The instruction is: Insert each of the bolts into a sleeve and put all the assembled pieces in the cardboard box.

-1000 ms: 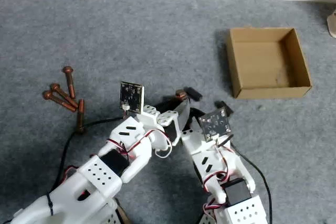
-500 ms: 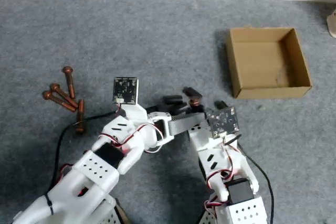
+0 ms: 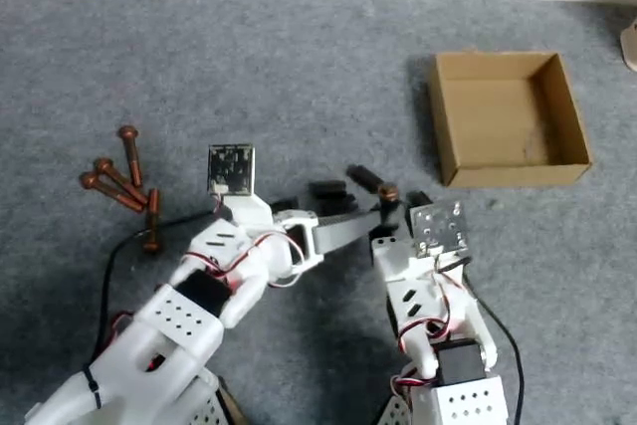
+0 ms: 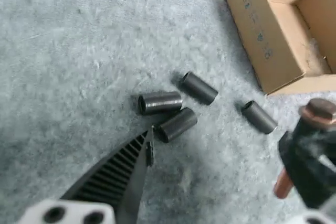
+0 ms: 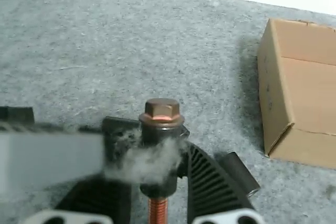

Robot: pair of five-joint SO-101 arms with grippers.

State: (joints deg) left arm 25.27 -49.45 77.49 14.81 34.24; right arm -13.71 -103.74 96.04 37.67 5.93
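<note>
Bolts (image 3: 119, 178) lie loose near the table's left edge. Left gripper (image 3: 363, 218) mid-table, wide open. Right gripper (image 4: 307, 163) clamped on one bolt (image 5: 161, 113), head up. Suggest right puts the sleeved bolt in the box. Left wrist view gives four sleeves lying flat; high view has the arm over some. Cardboard box (image 3: 513, 177) sits toward the back-right corner.

Left end effector (image 3: 350, 226) — now clear of bolt (image 3: 388, 191)

four copper bolts (image 3: 124, 183) left | fifth bolt (image 5: 161, 111) upright in right pincer (image 5: 157, 169) | four black sleeves (image 4: 160, 102) centre | open cardboard box (image 3: 508, 176) far right
</note>
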